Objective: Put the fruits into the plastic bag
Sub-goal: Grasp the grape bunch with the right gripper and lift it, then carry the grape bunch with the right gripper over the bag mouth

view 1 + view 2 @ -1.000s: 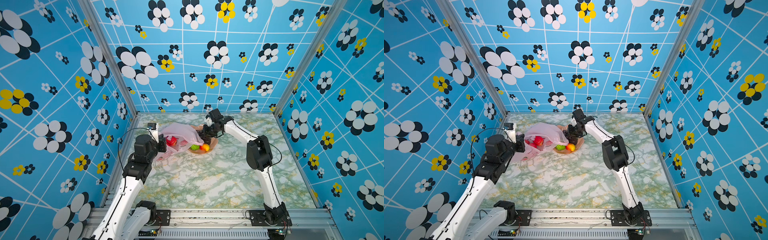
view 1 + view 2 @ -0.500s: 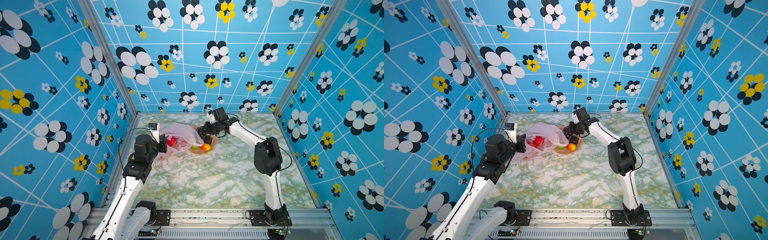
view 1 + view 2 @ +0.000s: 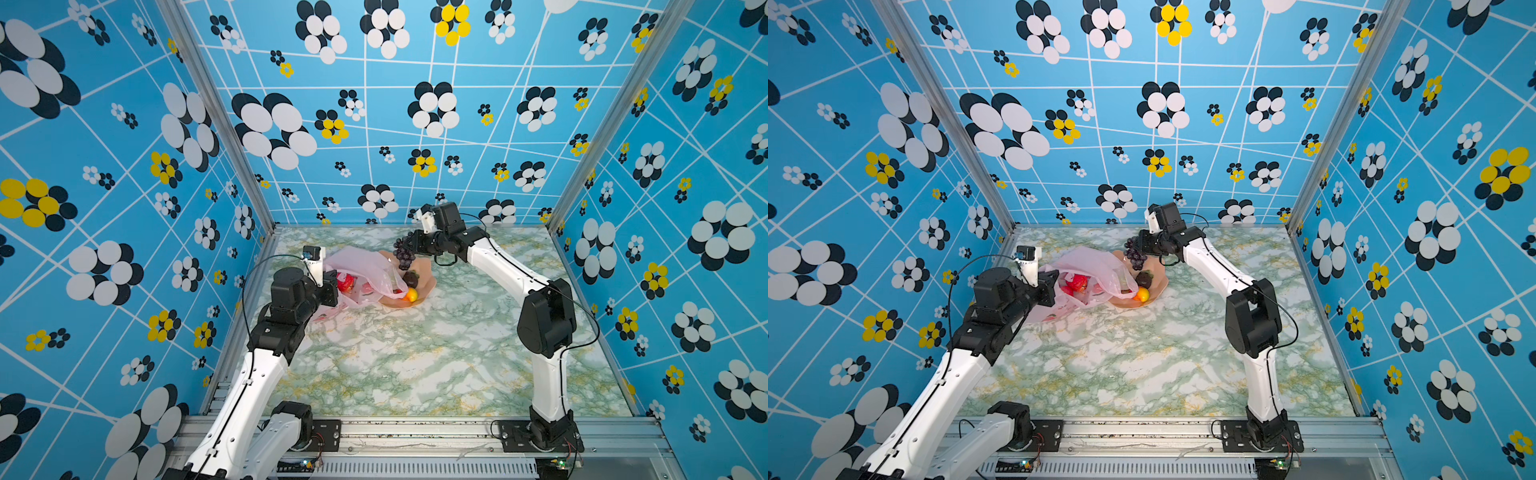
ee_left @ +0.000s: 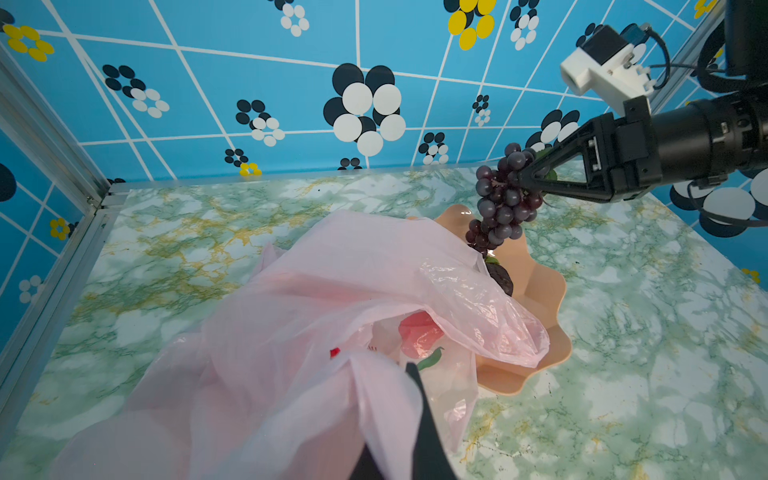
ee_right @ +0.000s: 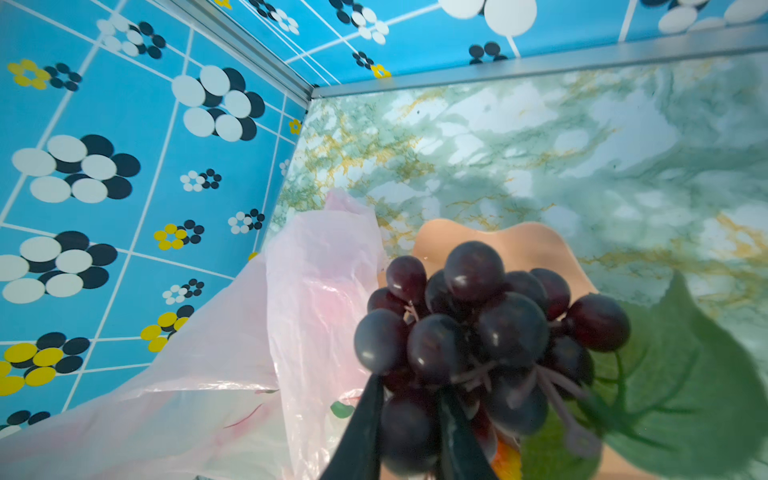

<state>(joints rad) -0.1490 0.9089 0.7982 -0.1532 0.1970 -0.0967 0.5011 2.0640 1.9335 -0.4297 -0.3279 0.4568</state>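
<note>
In both top views: right gripper (image 3: 415, 244) pinching the grape bunch (image 3: 404, 255) at its stalk end, above the far rim of the bowl (image 3: 430, 286). Plastic bag (image 3: 360, 270) just left of it, film clamped in the tightly closed left gripper (image 3: 332, 286).

Left wrist view: long axis near upright, tip pointing down at the bowl; bag mouth seemingly beyond the raised upper fold, on the left arm's side.

Right wrist view: jaws narrowly closed among the grapes, bag close alongside. Probably calls for a carry over the fold, then down.

The grape bunch (image 3: 404, 254) is dark purple, the plastic bag (image 3: 365, 266) pale pink, the bowl (image 3: 430, 284) peach, the surface (image 3: 415, 353) green-white marble.
</note>
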